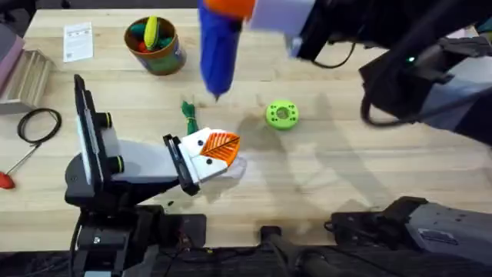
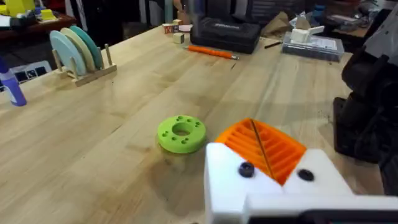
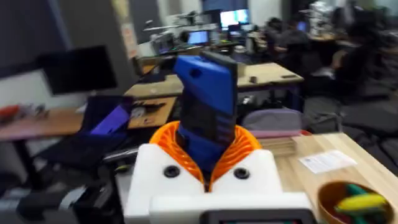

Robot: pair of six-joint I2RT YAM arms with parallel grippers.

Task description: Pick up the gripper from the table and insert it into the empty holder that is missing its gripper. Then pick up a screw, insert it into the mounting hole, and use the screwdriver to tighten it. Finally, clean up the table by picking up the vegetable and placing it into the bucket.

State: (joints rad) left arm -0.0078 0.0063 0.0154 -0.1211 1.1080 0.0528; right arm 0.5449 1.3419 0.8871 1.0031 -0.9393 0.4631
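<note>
My right gripper [image 1: 231,8] is raised high and shut on the blue screwdriver [image 1: 219,46], which hangs tip down over the table's middle. In the right wrist view its orange pads [image 3: 174,143] clamp the screwdriver [image 3: 205,106]. Low over the table, my left gripper [image 1: 221,146] is shut, its two orange ribbed pads pressed together with nothing between them. They sit in white finger bases [image 2: 217,174] with dark screw heads [image 2: 245,169]. The dark green vegetable [image 1: 189,115] lies just behind the left gripper. The bucket [image 1: 165,58] stands at the back left, also seen at the bottom right of the right wrist view.
A green disc with holes [image 1: 282,115] [image 2: 181,134] lies right of the screwdriver tip. A yellow toy [image 1: 151,31] is in the bucket. A red-handled tool [image 1: 8,178], a black cable loop [image 1: 38,123] and a paper [image 1: 78,40] lie at the left.
</note>
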